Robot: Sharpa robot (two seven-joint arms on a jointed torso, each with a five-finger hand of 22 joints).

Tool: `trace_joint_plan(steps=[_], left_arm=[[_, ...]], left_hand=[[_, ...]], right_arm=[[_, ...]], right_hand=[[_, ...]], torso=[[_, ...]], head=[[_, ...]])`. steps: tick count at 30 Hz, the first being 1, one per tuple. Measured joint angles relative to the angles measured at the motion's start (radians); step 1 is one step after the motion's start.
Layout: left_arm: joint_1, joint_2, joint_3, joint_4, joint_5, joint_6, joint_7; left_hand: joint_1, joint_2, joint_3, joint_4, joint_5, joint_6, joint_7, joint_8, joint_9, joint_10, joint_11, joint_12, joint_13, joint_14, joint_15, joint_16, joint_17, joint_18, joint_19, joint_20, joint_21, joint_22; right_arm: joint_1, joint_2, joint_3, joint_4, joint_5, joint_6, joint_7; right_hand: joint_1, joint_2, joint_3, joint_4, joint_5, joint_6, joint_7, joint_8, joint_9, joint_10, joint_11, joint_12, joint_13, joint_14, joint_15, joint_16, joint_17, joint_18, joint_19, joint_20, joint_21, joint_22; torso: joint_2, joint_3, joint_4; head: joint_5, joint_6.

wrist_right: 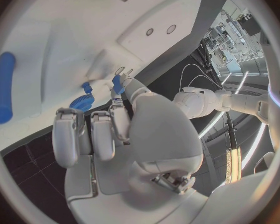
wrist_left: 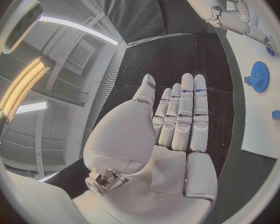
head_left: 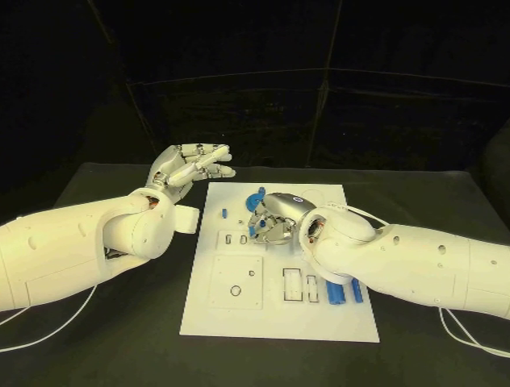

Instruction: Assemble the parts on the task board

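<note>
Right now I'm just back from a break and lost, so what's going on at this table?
The right robot hand is above the white task board, fingers closed around a small blue part near the blue gear. The left robot hand is raised beside the board, open and holding nothing. Two blue pegs lie by the right forearm.

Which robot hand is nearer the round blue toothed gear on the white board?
Right robot hand, over the board beside the gear. Left robot hand is raised off the board's edge, open.
</note>
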Motion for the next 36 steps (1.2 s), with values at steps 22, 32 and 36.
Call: trace_joint_plan(steps=[22, 32, 36], left_arm=[[0.0, 0.006, 0.0, -0.005, 0.0, 0.001, -0.002], [0.0, 0.007, 0.0, -0.006, 0.0, 0.003, -0.003], [0.0, 0.007, 0.0, -0.006, 0.0, 0.003, -0.003]], left_hand=[[0.0, 0.0, -0.003, 0.003, 0.0, 0.0, 0.0, 0.0, 0.0, 0.0, 0.0, 0.0, 0.0, 0.0, 0.0, 0.0, 0.0, 0.0, 0.0, 0.0, 0.0, 0.0], [0.0, 0.0, -0.003, 0.003, 0.0, 0.0, 0.0, 0.0, 0.0, 0.0, 0.0, -0.004, 0.0, 0.0, 0.0, 0.0, 0.001, 0.0, 0.0, 0.0, 0.0, 0.0], [0.0, 0.0, -0.006, 0.0, 0.0, 0.0, 0.0, -0.004, 0.0, 0.0, 0.0, -0.004, 0.0, 0.0, 0.0, 0.0, 0.001, 0.0, 0.0, 0.0, 0.0, 0.0]], right_arm=[[-0.014, 0.034, 0.001, -0.039, -0.046, 0.024, -0.018], [-0.013, 0.036, 0.002, -0.04, -0.053, 0.037, -0.025], [-0.013, 0.036, 0.003, -0.038, -0.057, 0.043, -0.029]], right_hand=[[-0.009, -0.012, 0.007, 0.002, -0.004, 0.001, 0.001, 0.0, 0.0, -0.002, 0.002, -0.007, -0.001, 0.0, 0.0, 0.0, 0.001, 0.0, 0.0, 0.0, 0.0, 0.0], [-0.017, -0.02, 0.017, 0.006, -0.002, 0.001, 0.001, -0.009, 0.004, -0.013, 0.013, -0.025, -0.001, 0.0, 0.0, -0.004, 0.001, 0.0, 0.0, 0.0, 0.0, 0.0], [-0.026, -0.029, 0.018, 0.005, -0.002, 0.001, 0.001, -0.017, 0.005, -0.02, 0.012, -0.032, -0.005, 0.0, 0.0, -0.008, 0.0, 0.0, 0.0, 0.0, 0.0, 0.0]], torso=[[-0.001, 0.0001, -0.0005], [-0.001, -0.0005, -0.0005], [-0.001, -0.0005, -0.0005]], head=[[0.007, -0.009], [0.01, -0.012], [0.01, -0.012]])
